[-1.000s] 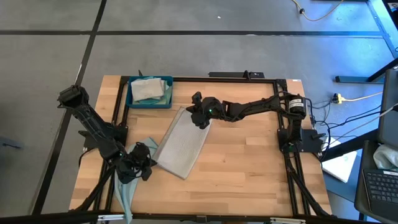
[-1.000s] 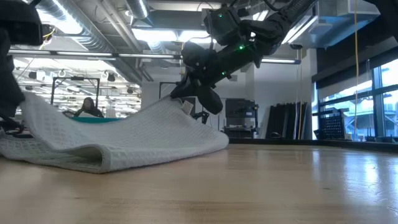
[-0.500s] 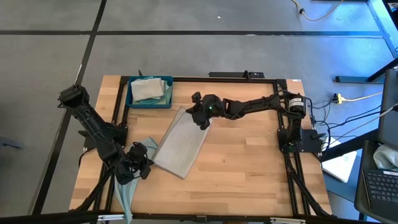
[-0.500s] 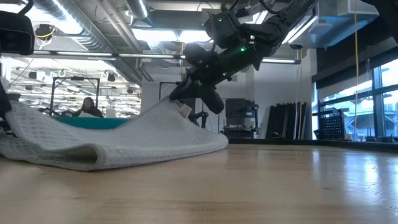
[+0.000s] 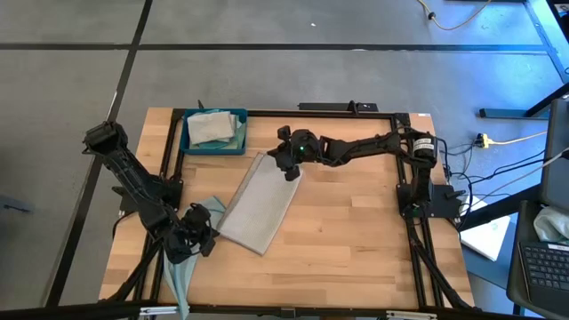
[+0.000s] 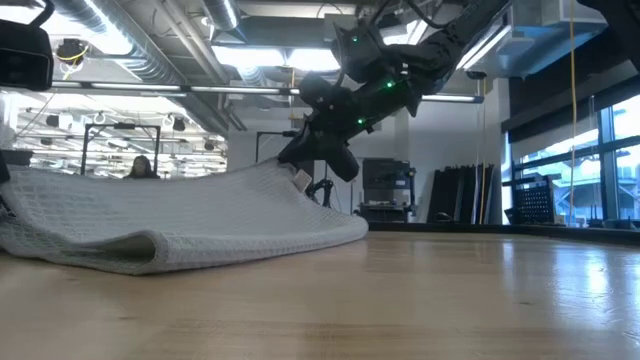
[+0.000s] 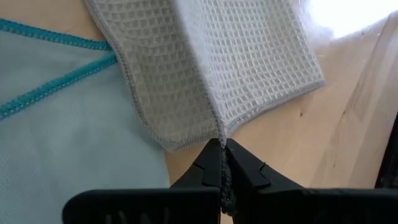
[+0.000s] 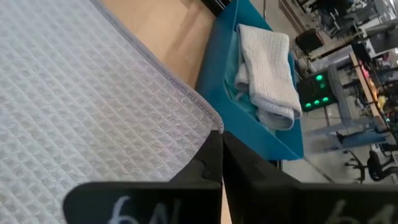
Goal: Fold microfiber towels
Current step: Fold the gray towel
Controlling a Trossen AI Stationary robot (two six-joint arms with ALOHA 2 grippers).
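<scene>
A light grey microfiber towel, folded double, lies slantwise in the middle of the table. My left gripper is shut on its near left end. My right gripper is shut on its far left corner. Under the left gripper lies a pale blue towel with teal stitching; it hangs over the table's near edge. Folded towels lie in the teal tray at the far left. My left gripper pinches the grey towel's edge between its two fingers, near a corner, slanting down. Several layers meet there. That end hangs just above the pale blue towel. My right gripper pinches the towel's far corner between its two fingers, slanting down from the table's right side. The corner is raised; the fold lies on the table.
A black frame runs round the wooden table top. The tray stands just beyond the towel's far end. Bare wood stretches to the right and near side of the towel.
My right gripper has gone a little toward the table's far edge with its corner and has rolled. My left wrist has rolled too. The sag in the grey towel between the two grippers has flattened, and the towel shows narrower from above.
</scene>
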